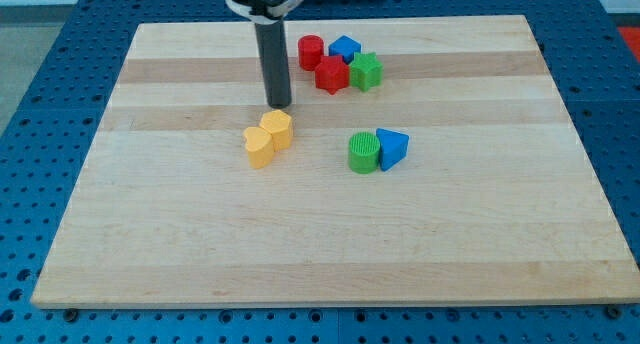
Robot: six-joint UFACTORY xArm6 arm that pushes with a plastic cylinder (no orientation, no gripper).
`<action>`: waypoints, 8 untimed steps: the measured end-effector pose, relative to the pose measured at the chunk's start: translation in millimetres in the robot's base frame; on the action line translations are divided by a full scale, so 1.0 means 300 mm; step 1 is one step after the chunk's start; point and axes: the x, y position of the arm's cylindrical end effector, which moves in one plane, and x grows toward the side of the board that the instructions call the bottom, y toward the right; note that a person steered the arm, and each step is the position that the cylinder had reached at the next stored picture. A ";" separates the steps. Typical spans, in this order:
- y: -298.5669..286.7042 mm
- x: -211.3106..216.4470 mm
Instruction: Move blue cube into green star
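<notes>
The blue cube (345, 49) sits near the view's top, just above and left of the green star (367, 72), close to it. A red cylinder (311, 52) and a red star-like block (332, 74) crowd the same cluster, left of the green star. My tip (278, 105) is the lower end of the dark rod, left of that cluster and just above the yellow hexagon block (277, 129). It is well left of the blue cube and touches neither task block.
A yellow heart-like block (259, 146) sits against the yellow hexagon's lower left. A green cylinder (364, 152) and a blue triangular block (392, 147) sit together at mid-board. The wooden board (180, 234) lies on a blue perforated table.
</notes>
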 end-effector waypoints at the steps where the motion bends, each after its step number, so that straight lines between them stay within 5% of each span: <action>1: -0.003 -0.259; 3: -0.023 -0.543; 8: 0.236 -0.338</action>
